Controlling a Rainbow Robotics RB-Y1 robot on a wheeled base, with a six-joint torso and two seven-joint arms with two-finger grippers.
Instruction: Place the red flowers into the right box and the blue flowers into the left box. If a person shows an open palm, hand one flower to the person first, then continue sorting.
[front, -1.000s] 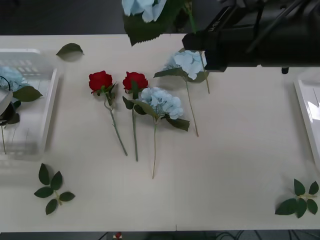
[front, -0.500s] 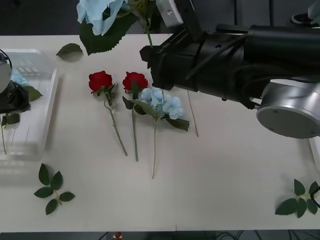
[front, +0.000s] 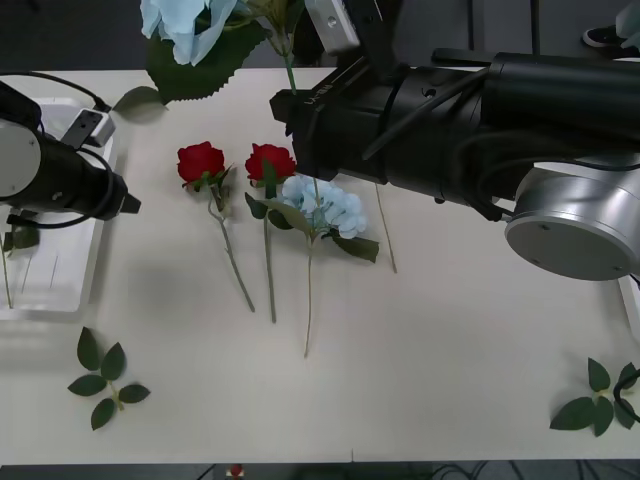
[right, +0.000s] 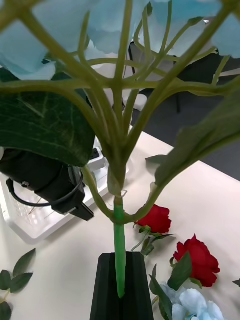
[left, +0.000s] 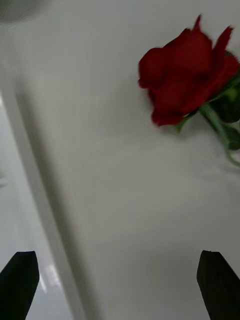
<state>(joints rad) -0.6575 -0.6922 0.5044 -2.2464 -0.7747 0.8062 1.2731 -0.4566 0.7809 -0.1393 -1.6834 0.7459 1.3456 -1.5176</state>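
Front view: my right arm reaches across the bench (front: 450, 350), its jaws pinching the stem of a blue hydrangea (front: 185, 22) raised above the far edge, head and broad leaf up high. Right wrist view confirms it: the right gripper (right: 119, 287) is pressed together on the green stem, the pale petals fanned overhead. On the bench lie two red roses (front: 201, 161) (front: 270, 160) side by side, stems trailing toward me, with another blue hydrangea (front: 323, 205) just beside the second rose. My left gripper (left: 120, 285) hangs with jaws spread wide, holding nothing, over the bench between the left box (front: 88, 250) and the nearer rose. Loose leaf sprigs (front: 100, 378) lie at the near corners.
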